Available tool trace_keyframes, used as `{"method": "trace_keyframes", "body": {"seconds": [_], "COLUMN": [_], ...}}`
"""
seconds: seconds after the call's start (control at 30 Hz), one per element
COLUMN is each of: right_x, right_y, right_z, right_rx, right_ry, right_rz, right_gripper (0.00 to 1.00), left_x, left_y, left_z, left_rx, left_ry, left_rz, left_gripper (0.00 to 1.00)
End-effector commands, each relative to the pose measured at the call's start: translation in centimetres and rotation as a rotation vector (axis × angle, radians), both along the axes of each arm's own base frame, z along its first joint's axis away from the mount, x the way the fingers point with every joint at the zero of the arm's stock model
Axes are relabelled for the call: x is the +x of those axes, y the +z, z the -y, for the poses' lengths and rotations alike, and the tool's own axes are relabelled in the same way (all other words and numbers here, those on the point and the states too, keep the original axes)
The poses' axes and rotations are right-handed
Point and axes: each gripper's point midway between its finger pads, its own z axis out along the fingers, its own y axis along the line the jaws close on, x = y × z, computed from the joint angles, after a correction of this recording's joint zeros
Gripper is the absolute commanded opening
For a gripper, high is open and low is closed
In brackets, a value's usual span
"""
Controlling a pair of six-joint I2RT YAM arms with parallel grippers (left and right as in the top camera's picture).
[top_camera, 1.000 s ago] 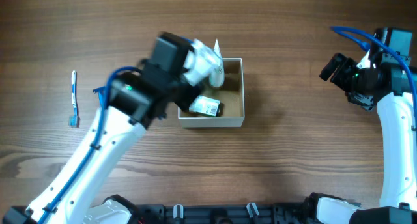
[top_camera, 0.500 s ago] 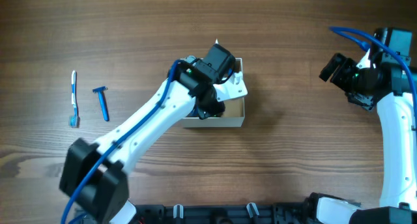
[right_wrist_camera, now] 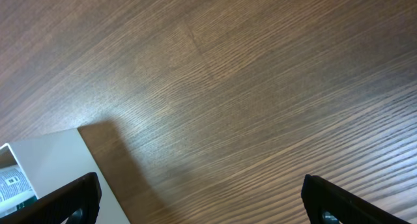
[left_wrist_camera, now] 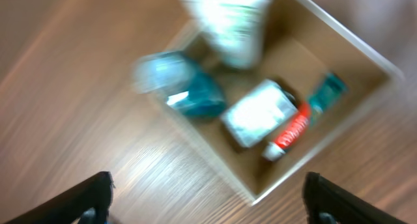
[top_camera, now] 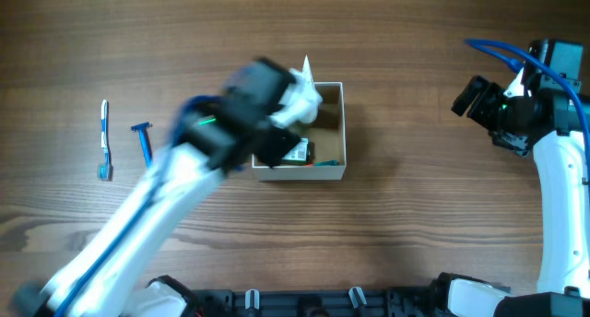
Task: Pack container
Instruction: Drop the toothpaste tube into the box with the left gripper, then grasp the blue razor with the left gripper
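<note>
Looking down your left wrist, the left pincer gapes wide, gripping nothing, over the left side of the container. Inside the container, blurred, you have one white pouch, one teal lump, one white-labelled bottle and one red-and-white tube; the teal piece at its end may be another tube. Left of the container on the worktop lie one razor and, farther, one toothbrush. Far right of it, your right pincer spreads wide, empty.

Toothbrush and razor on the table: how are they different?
The toothbrush is longer, thin, white with blue; the razor is shorter, all blue, with a wide head. The toothbrush lies farther left. Both lie flat on the table, side by side, outside the container.
</note>
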Motion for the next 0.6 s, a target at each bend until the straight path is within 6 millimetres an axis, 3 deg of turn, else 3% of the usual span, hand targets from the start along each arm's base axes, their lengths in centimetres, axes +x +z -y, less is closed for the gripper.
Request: {"method": "trace_keyframes", "body": {"seconds": [0.0, 0.1, 0.17, 0.23, 0.4, 0.5, 0.57], "right_x": [-0.3, -0.3, -0.3, -0.4, -0.7, -0.7, -0.8], "right_y": [-0.4, -0.4, -0.5, -0.5, -0.6, -0.6, -0.7], "right_z": [0.1, 0.1, 0.1, 0.1, 0.0, 0.0, 0.0], "right_rx": [-0.011, -0.011, -0.01, -0.009, -0.016, -0.015, -0.014], "right_ry": [0.016, 0.016, 0.016, 0.016, 0.036, 0.036, 0.036], "right_rz": [-0.018, -0.019, -0.022, -0.027, -0.036, -0.04, -0.042], "right_gripper": [1.0, 1.0, 1.0, 1.0, 1.0, 0.99, 1.0], "left_x": [2.0, 3.0, 3.3, 4.1, 5.1, 5.2, 5.1], "left_y": [3.5, 2.8, 1.2, -1.7, -11.5, -16.7, -19.1], "left_z": [-10.0, -18.1, -21.6, -24.5, -27.7, -27.4, -27.2], "left_rx": [-0.166, -0.222, -0.249, -0.282, -0.265, -0.238, -0.229], "left_ry": [0.512, 0.834, 0.952, 1.037, 1.163, 1.174, 1.175], "left_rz": [0.083, 0.075, 0.026, -0.061, -0.338, -0.48, -0.538], "left_gripper": [1.0, 0.99, 0.99, 0.99, 1.0, 1.0, 1.0]}}
